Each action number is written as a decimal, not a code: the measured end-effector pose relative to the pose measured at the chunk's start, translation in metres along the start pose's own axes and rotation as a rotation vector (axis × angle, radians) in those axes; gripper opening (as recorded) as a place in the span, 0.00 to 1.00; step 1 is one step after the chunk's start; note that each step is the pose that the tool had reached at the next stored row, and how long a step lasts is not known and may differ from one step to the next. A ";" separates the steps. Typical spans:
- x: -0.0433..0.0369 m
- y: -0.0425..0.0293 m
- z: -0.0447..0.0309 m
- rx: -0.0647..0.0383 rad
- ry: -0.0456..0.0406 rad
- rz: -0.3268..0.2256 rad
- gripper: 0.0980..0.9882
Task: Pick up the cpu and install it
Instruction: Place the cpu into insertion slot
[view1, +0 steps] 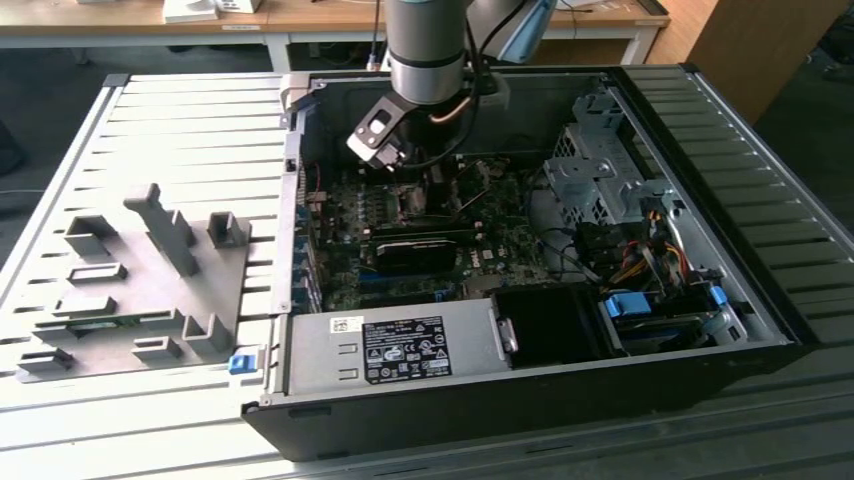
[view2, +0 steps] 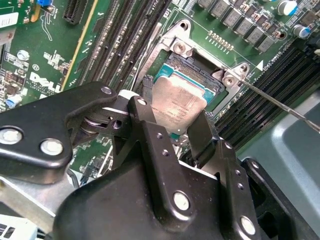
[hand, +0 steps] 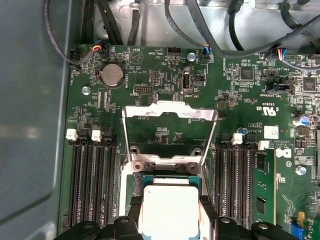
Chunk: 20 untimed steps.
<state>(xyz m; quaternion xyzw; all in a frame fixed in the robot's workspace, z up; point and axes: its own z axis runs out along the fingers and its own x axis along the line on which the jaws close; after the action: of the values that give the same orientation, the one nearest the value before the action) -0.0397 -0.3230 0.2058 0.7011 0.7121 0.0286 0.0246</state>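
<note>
The jaws clench the cpu (view2: 177, 102) by two opposite edges, holding it at the open socket (view2: 197, 65) right under their tips; whether it touches, I cannot tell. The load plate (hand: 170, 127) stands raised beyond. Seating well likely needs the chip level, corners aligned, no force.

Probably a robotics lab or workshop, open computer case (view1: 534, 410) on slatted metal bench (view1: 174, 120); wooden desks (view1: 320, 15) behind

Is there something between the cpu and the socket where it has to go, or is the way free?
Nothing visible does. The tool grips the cpu just above the open socket, and the socket's metal cover stands raised, clear of the opening.
</note>
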 end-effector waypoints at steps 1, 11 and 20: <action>0.0002 -0.0003 0.0004 0.000 0.0002 0.000 0.48; 0.0020 -0.0027 0.0051 0.000 0.0002 0.000 0.48; 0.0022 -0.0036 0.0088 0.000 0.0001 0.000 0.48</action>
<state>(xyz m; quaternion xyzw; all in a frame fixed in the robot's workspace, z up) -0.0427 -0.3208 0.1968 0.7012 0.7120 0.0287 0.0246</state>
